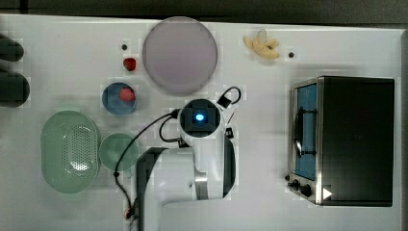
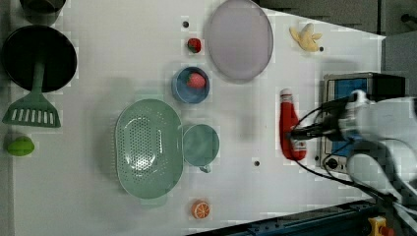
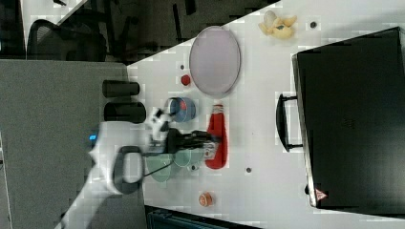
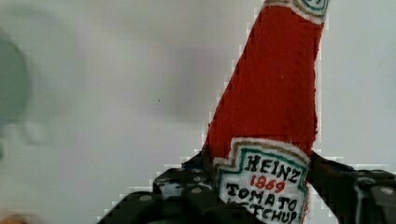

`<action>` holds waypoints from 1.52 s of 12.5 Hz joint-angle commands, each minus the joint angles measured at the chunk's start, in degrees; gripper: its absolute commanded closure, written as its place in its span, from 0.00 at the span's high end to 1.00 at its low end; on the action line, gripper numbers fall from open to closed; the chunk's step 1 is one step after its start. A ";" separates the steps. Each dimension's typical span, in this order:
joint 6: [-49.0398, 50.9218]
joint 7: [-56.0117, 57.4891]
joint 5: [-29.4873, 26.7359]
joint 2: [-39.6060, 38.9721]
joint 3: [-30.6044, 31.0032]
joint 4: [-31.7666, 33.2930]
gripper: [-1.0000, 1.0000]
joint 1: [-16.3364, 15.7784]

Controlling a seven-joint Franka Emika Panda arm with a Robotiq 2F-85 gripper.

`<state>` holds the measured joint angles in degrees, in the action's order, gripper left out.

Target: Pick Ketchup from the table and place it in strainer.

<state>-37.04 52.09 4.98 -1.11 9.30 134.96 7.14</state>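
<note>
Clamping the Ketchup (image 4: 271, 102) at its label — gripper (image 4: 261, 196) fingers pressing either side, tips partly cut off in the wrist view. Held above the white table (image 2: 98, 196), well apart from the strainer (image 2: 147, 147), cap end hidden under the arm in the top view.

Left view: bare surface (image 2: 241, 132) separates the Ketchup (image 2: 290, 129) from the green cup (image 2: 200, 145), which stands against the strainer's (image 2: 147, 147) right side; the blue bowl (image 2: 190, 84) flanks farther up.
</note>
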 commanded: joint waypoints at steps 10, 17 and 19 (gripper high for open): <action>7.84 -37.64 -7.54 2.16 24.28 -11.52 0.63 -5.73; -11.26 -57.30 -5.90 -14.29 32.97 -11.41 0.63 -8.72; -15.00 -58.72 -1.87 -19.20 32.59 -11.27 0.63 -10.04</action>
<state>-51.17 -1.49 2.86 -21.36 43.50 124.10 -2.56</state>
